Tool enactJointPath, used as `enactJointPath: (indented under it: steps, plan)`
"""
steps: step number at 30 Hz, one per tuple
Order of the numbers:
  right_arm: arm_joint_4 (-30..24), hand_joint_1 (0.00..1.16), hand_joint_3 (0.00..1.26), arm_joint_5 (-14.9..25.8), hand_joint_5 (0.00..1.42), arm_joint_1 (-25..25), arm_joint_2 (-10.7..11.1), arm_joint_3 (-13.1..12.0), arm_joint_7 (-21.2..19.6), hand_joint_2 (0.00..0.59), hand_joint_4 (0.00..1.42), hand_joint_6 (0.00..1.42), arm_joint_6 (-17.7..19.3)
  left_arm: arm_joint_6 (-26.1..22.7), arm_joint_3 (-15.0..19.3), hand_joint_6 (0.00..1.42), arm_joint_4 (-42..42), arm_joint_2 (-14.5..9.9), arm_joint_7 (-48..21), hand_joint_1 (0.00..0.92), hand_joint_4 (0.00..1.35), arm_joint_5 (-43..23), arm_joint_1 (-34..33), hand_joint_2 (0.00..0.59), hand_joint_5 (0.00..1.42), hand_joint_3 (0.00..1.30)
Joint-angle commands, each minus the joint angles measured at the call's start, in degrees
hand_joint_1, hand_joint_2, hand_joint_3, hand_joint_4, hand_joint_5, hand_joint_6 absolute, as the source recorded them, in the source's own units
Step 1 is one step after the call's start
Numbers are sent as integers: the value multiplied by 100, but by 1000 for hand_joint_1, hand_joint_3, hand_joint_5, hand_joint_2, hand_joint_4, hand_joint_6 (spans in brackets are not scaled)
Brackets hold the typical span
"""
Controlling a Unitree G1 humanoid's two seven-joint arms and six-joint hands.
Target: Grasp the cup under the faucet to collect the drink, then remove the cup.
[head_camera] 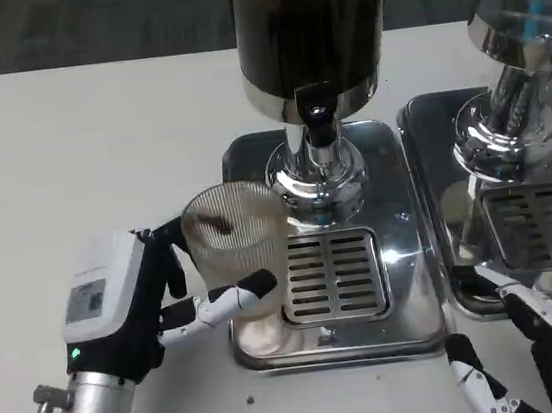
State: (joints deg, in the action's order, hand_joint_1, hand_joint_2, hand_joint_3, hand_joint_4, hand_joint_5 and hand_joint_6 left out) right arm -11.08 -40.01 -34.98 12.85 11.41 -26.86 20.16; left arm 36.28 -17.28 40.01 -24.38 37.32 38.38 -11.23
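- Left robot hand [152, 307] grips the clear ribbed cup [238, 246], fingers wrapped around its sides.
- Cup sits upright at the left edge of the steel drip tray [406, 281], just left of the slotted grate [333, 276] and the faucet [319, 121], not under it.
- Dark drink dispenser [312, 21] stands at the far side of the tray, on the white desk [79, 160].
- Right robot hand [520, 348] at near right, fingers spread, holding nothing.

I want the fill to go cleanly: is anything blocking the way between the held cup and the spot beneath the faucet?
Nothing visible does. The left hand holds the ribbed clear cup just left of the faucet, and the drip grate below it lies bare.
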Motion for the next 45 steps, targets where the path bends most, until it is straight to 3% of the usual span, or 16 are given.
enactJointPath:
  steps: [1,20,45]
  plan:
    - [-91,389,273,-31,246,-108,-63,10,-74,437,294,250,101,103,-75,1313,160,78,-20,219,828,55,-189,150,1092,668]
    - [-372,377,273,-73,246,-320,-180,21,-29,436,299,250,103,56,-439,1298,993,454,-86,218,818,111,-769,151,1092,661]
    - [-530,359,273,-510,246,-316,-598,479,-61,437,299,250,-191,214,-753,1243,1857,645,-104,198,777,129,-1400,150,1037,636]
